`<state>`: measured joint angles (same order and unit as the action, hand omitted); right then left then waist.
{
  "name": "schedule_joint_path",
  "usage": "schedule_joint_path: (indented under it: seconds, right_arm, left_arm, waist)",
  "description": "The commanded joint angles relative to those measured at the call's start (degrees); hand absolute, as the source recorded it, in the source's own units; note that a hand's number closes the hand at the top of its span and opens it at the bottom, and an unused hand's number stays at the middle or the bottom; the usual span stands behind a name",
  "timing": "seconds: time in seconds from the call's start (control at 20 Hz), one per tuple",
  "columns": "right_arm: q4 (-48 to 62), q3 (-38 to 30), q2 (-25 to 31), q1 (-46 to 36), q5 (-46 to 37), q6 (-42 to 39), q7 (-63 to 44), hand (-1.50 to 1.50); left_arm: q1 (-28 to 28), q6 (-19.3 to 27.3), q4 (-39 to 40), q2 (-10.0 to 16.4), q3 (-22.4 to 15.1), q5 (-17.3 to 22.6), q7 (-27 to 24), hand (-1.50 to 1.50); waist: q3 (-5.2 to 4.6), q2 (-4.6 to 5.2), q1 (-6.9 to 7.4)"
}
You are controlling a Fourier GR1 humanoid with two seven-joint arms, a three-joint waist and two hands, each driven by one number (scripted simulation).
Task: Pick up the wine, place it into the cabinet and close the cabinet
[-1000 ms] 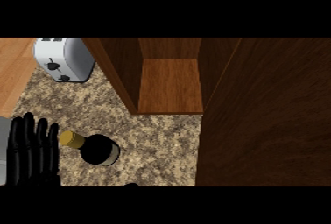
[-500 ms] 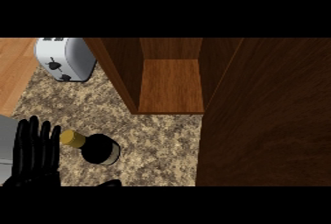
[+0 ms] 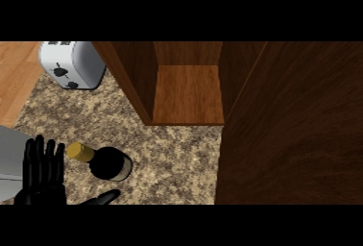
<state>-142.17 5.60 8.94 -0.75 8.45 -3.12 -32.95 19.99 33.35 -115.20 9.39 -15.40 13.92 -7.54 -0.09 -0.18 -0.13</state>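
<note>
— Left hand point(image 3: 44, 178): where was it, and how did it stand?

— Low at the surface's point(image 3: 177, 158) near-left corner, on its grey forearm point(image 3: 10, 163); fingers point(image 3: 44, 158) straight and pointing away from the near edge, thumb point(image 3: 105, 197) stretched out to the side; it clasped nothing.

— And the wine bottle point(image 3: 110, 166)?

— It sat on the surface close to the near edge, just beside those fingers, on the thumb's side; its dark body was seen from above, its gold cap point(image 3: 80, 152) towards the fingertips; whether cap and fingers touched, I could not tell.

— Was the cabinet point(image 3: 131, 77) shut?

— No; it was open at the surface's far edge, its wooden shelf point(image 3: 188, 93) bare; the dark door point(image 3: 291, 125) swung out along the right side, reaching down to the near edge; the bottle lay well apart from the shelf.

— Anything else?

— A white toaster point(image 3: 71, 63) at the far-left corner, just beside the cabinet's left wall; the right hand did not show.
</note>
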Motion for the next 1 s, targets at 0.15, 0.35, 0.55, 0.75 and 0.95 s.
schedule_joint_path:
  seconds: [0.15, 0.35, 0.55, 0.75, 0.95]
  right_arm:
    - [-7.00, -3.12, 0.57, -1.84, 5.22, 0.76, -5.76, -1.50]
    - [-4.81, -3.62, -0.22, -2.76, 6.10, -0.43, -3.20, -1.50]
    - [-8.46, -2.13, -1.03, 1.40, 4.04, -0.85, -3.26, -1.50]
    - [-5.89, -4.69, -0.26, 0.37, 6.35, -2.45, -2.68, -1.50]
    - [-7.72, -0.23, -2.50, -0.85, 2.09, -0.01, -5.71, -1.50]
  left_arm:
    - [0.72, -7.98, 4.89, 0.88, 6.30, 6.28, -3.75, -1.50]
    - [-1.50, -10.50, 15.27, -2.14, 5.67, 5.31, -10.55, -1.50]
    - [-4.98, -12.78, 19.02, -2.12, 7.62, 6.50, -10.98, -1.50]
    - [-3.33, -13.49, 21.11, -5.16, 5.54, 5.42, -14.39, -1.50]
    - [-5.63, -15.09, 24.13, -4.46, 8.11, 6.28, -14.93, -1.50]
  waist:
    - [0.07, 0.08, 0.21]
    - [0.07, 0.13, -0.01]
    - [0.09, 0.10, -0.32]
    - [0.11, 0.12, -0.07]
    - [0.08, 0.10, -0.08]
